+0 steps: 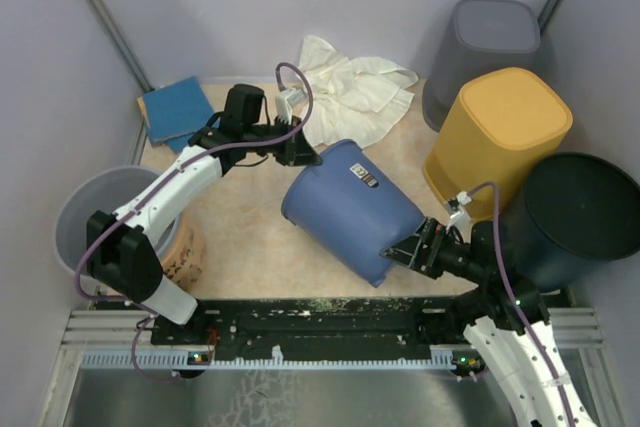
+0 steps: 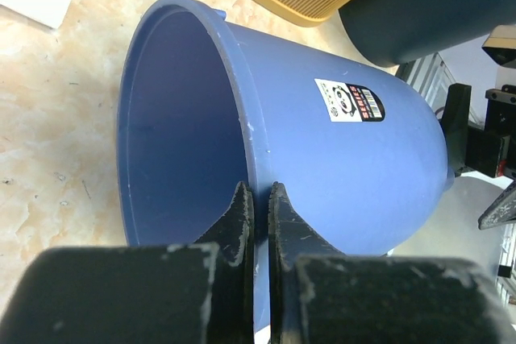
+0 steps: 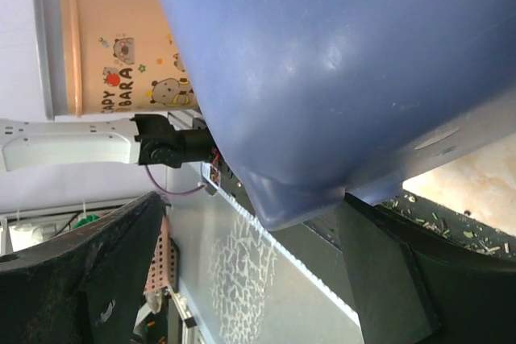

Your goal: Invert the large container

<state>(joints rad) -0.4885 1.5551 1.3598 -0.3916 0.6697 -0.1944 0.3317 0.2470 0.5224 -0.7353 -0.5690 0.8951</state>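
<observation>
Grey bin [image 1: 85, 217] is sitting at the left edge of the frame, beside the left arm [image 1: 170, 187]. Left jaws are pinching the rim of the large blue container [image 1: 350, 207], one finger inside, one outside. That container is lying tipped on its side at the middle of the counter [image 1: 240, 247], mouth facing left. Right jaws are standing wide around its bottom edge, lower right. Yellow bin [image 1: 500, 137] is standing upside down further right.
</observation>
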